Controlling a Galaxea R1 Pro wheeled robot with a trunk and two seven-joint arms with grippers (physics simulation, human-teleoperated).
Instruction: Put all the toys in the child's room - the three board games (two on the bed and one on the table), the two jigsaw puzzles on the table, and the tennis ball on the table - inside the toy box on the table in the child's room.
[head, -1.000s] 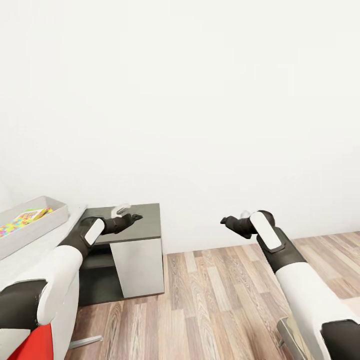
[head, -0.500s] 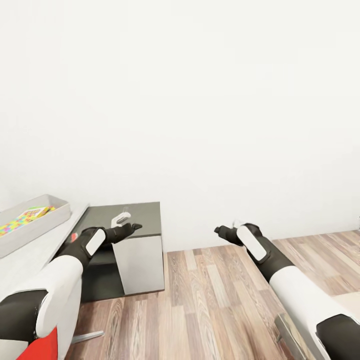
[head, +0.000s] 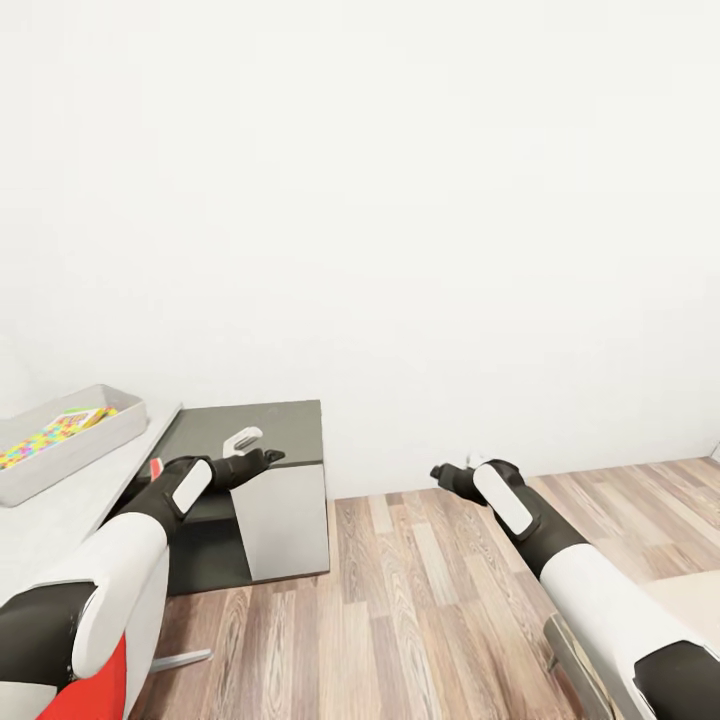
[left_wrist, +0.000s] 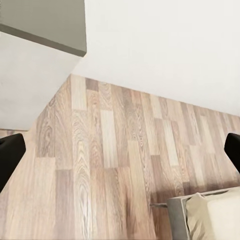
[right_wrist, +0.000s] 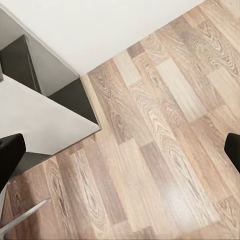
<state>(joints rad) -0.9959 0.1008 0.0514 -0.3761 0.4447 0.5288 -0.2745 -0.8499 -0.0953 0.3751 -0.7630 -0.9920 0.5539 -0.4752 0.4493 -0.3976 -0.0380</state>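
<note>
Head view: desk (head: 70, 500), plank floor (head: 420, 600).

Wood-plank floor (right_wrist: 150, 150) in mixed brown and tan boards lies below the right gripper (right_wrist: 120, 152). Its two black fingertips (right_wrist: 10, 155) show at opposite edges of the picture, set wide apart with nothing between them. A white wall (right_wrist: 100, 25) meets the floor along a slanted line. Beside it stands the dark grey cabinet (right_wrist: 20, 65) with its pale door panel (right_wrist: 40, 120). A thin metal bar (right_wrist: 25, 215) lies on the floor near the cabinet.
</note>
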